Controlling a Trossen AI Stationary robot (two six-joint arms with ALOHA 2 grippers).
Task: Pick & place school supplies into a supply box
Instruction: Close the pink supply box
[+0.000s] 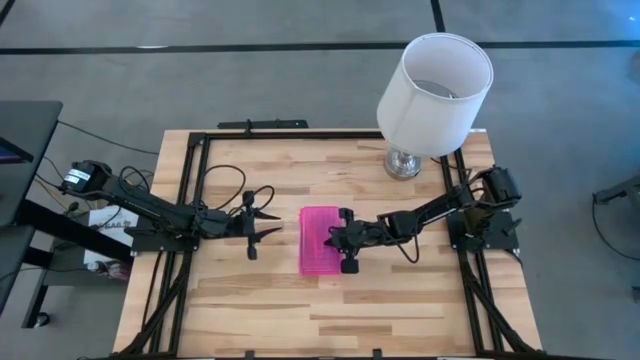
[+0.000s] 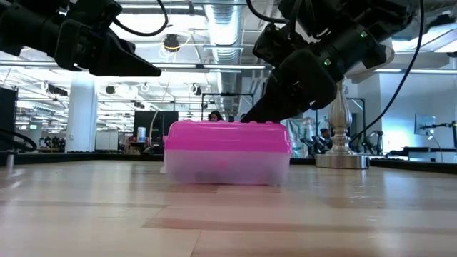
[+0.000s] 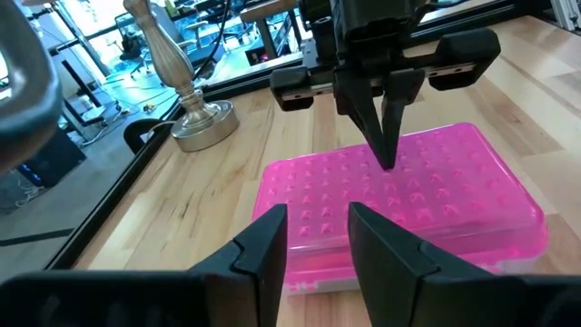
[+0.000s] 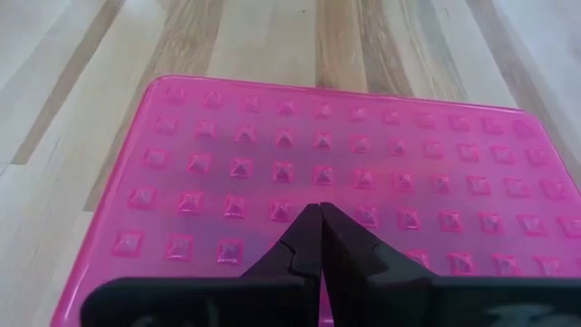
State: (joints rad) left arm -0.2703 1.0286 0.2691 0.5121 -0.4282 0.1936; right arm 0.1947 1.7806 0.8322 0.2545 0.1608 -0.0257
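My right gripper (image 4: 320, 216) was clenched tight with nothing between its fingers, the two tips pressed together and resting on the studded pink lid (image 4: 363, 173) of the supply box (image 1: 320, 240). In the low view those joined tips met the top of the lid near its middle. The lid was down over the clear base (image 2: 227, 170) (something dark showed dimly through the plastic, but I could not tell what it was). The box sat flat near the middle of the wooden table (image 1: 260, 300).

My left gripper (image 3: 316, 238) hung off the table just beside the box, on the side away from my right arm, its fingers (image 3: 263, 247) parted with only air between them, pointing at the box and not touching it.

Farther back, at the table's far right corner, stood a lamp with a white shade (image 1: 435, 82) and a silver base (image 1: 404, 163), well apart from the box
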